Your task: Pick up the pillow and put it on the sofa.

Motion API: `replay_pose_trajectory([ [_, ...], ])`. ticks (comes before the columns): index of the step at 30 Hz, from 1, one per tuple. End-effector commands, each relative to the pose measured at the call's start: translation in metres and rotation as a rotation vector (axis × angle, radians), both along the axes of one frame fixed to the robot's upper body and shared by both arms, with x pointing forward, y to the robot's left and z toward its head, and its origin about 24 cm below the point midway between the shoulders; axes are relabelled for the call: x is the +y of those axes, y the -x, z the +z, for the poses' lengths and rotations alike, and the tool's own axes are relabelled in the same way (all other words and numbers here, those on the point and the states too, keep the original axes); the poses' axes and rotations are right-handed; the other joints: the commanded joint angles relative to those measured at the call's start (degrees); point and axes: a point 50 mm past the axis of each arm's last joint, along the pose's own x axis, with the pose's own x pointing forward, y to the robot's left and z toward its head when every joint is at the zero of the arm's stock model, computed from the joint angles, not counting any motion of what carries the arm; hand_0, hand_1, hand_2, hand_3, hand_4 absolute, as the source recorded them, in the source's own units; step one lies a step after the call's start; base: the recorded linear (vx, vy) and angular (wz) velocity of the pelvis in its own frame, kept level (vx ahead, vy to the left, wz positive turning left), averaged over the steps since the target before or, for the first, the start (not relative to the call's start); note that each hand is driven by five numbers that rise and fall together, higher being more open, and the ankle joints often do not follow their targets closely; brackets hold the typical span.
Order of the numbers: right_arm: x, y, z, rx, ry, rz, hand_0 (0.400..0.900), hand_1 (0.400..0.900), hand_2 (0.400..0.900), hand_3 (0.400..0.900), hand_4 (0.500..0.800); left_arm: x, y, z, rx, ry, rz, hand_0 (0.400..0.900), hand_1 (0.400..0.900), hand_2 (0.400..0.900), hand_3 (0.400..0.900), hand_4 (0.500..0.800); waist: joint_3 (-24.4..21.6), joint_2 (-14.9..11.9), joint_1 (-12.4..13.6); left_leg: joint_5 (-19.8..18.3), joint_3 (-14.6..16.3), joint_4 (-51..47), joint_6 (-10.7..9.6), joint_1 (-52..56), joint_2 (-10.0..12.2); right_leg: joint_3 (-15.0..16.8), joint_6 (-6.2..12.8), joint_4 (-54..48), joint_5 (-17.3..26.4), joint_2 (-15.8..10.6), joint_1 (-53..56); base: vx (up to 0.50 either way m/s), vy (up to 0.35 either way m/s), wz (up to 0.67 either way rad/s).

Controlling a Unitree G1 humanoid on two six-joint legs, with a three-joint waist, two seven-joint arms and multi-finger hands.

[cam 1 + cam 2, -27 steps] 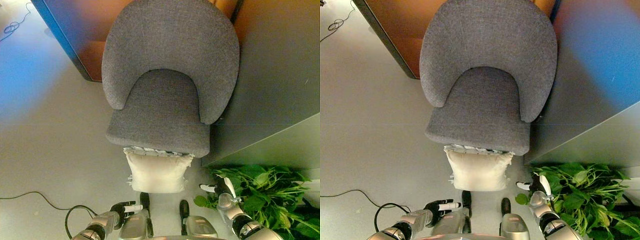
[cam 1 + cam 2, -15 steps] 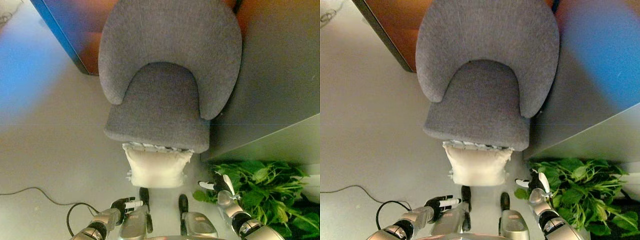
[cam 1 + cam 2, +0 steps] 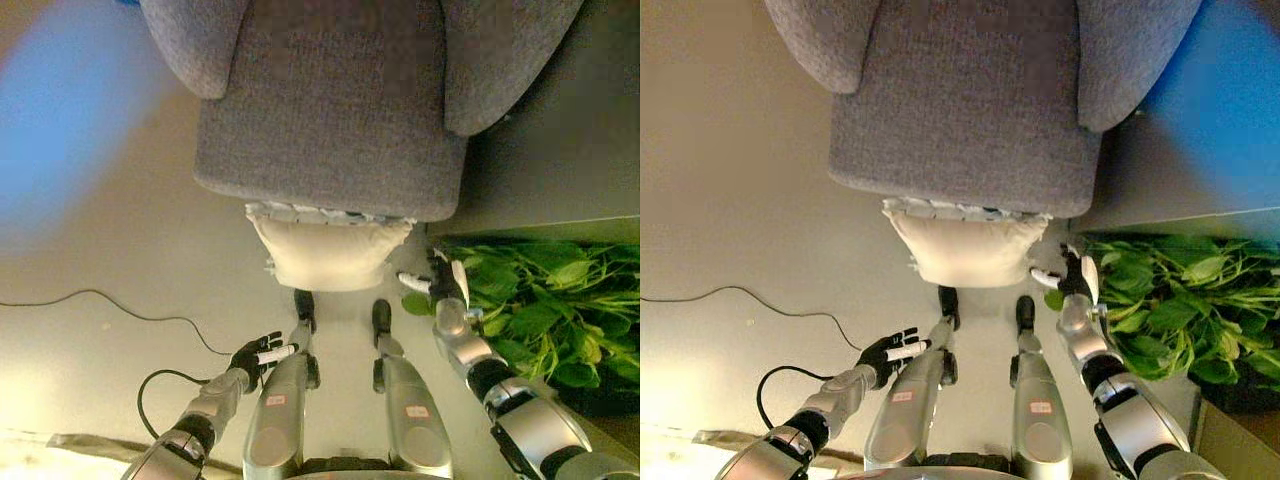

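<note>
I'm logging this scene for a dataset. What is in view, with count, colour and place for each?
sofa: one, grey fabric, top centre.
pillow: one, cream, on the floor against the sofa's front edge.
plant: one, green leaves, right of the pillow.
cable: one, black, on the floor at left.
floor: pale grey.
left robot hand: dark with white parts, open, low, below the pillow's left side.
right robot hand: dark with white parts, open, beside the pillow's right edge, near the plant.

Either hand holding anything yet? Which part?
Nothing held. Left hand and right hand are open, both clear of the pillow.
</note>
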Motion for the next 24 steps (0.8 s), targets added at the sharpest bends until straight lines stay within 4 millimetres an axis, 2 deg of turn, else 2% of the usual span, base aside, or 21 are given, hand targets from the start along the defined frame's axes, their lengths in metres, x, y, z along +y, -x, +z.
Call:
replay_pose_trajectory([
  [1, -0.024, -0.016, 0.047, -0.210, 0.032, -0.080, 0.900, 0.900, 0.900, 0.900, 0.800, -0.012, 0.013, -0.006, -0.009, 0.056, 0.006, 0.900, 0.900, 0.900, 0.900, 0.800, 0.74, 0.83, 0.70, -4.45, -1.52, 0.63, -2.32, -4.52, -3.72, -1.75, -0.30, -2.11, 6.14, 0.70, -8.89, -0.03, -0.014, 0.10],
  [8, -0.046, -0.036, 0.101, -0.353, 0.117, -0.175, 0.900, 0.900, 0.900, 0.900, 0.800, -0.028, 0.016, -0.003, -0.053, 0.121, -0.018, 0.900, 0.900, 0.900, 0.900, 0.800, 0.74, 2.91, 1.88, -2.79, -2.35, 1.60, -2.92, -12.98, -3.84, -1.63, -0.08, -0.63, 7.64, 0.24, -17.34, 0.01, -0.001, 0.10],
  [13, -0.053, -0.046, 0.127, -0.393, 0.143, -0.183, 0.900, 0.900, 0.900, 0.900, 0.800, -0.035, 0.018, -0.003, -0.078, 0.141, -0.031, 0.900, 0.900, 0.900, 0.900, 0.800, 0.74, 4.43, 2.59, -2.49, -2.92, 2.50, -3.12, -16.53, -4.09, -1.49, -0.09, 0.93, 7.45, 0.13, -21.16, 0.03, 0.012, 0.09],
  [19, -0.042, -0.061, 0.158, -0.450, 0.096, -0.103, 0.900, 0.900, 0.900, 0.900, 0.800, -0.048, 0.012, 0.004, -0.134, 0.181, -0.048, 0.900, 0.900, 0.900, 0.900, 0.800, 0.74, 6.98, 3.69, -2.16, -3.22, 3.57, -3.49, -19.62, -4.25, -1.44, -0.14, 2.42, 6.88, -0.53, -24.80, 0.04, 0.028, 0.11],
  [20, -0.034, -0.064, 0.164, -0.464, 0.079, -0.061, 0.900, 0.900, 0.900, 0.900, 0.800, -0.050, 0.012, 0.005, -0.138, 0.185, -0.055, 0.900, 0.900, 0.900, 0.900, 0.800, 0.74, 7.40, 3.86, -2.17, -3.23, 3.74, -3.58, -19.96, -4.25, -1.43, -0.15, 2.69, 6.76, -0.67, -25.33, 0.03, 0.033, 0.09],
  [24, -0.009, -0.068, 0.170, -0.484, 0.023, 0.055, 0.900, 0.900, 0.900, 0.900, 0.800, -0.050, 0.013, 0.005, -0.143, 0.183, -0.053, 0.900, 0.900, 0.900, 0.900, 0.800, 0.74, 7.64, 4.07, -2.19, -3.29, 3.93, -3.75, -20.50, -4.14, -1.55, -0.38, 3.30, 6.33, -0.58, -26.13, 0.03, 0.023, 0.02],
])
